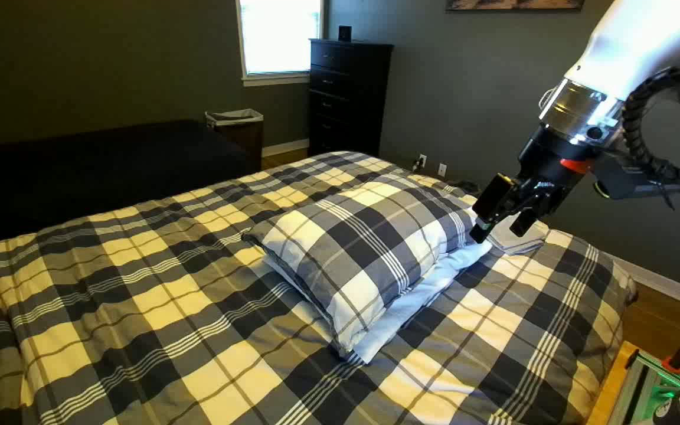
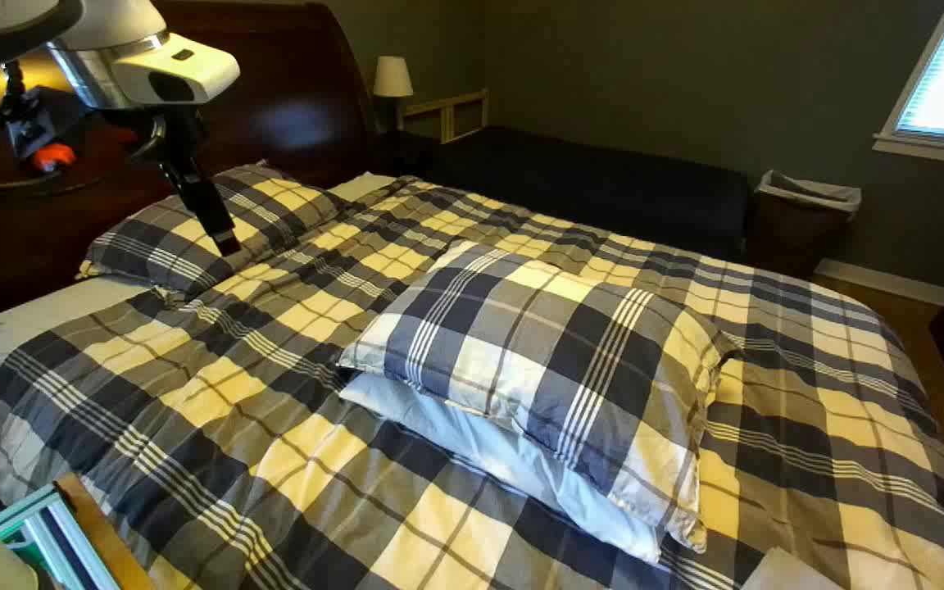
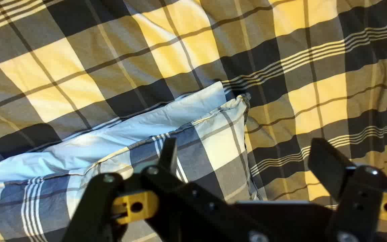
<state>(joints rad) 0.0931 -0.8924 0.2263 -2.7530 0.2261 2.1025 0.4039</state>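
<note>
My gripper (image 3: 244,148) stands open, its two black fingers wide apart with nothing between them. It hangs in the air over the bed. Below it in the wrist view lies one corner of a plaid pillow (image 3: 220,144), and the left finger overlaps the pillow in the picture. Both exterior views show that pillow (image 1: 369,236) (image 2: 537,344) resting on a light blue pillow or cloth (image 1: 428,295) (image 2: 513,459), mostly hidden beneath it. A matching plaid comforter (image 1: 157,301) spreads under everything. In an exterior view the gripper (image 2: 226,242) appears well above the comforter.
Pale folded cloth (image 1: 517,235) sits on the bed, partly behind the gripper. Another plaid pillow (image 2: 234,217) leans near the wooden headboard (image 2: 283,98). Farther off are a dark dresser (image 1: 349,94), a lined hamper (image 1: 235,121) and a dark couch or bed (image 1: 98,165).
</note>
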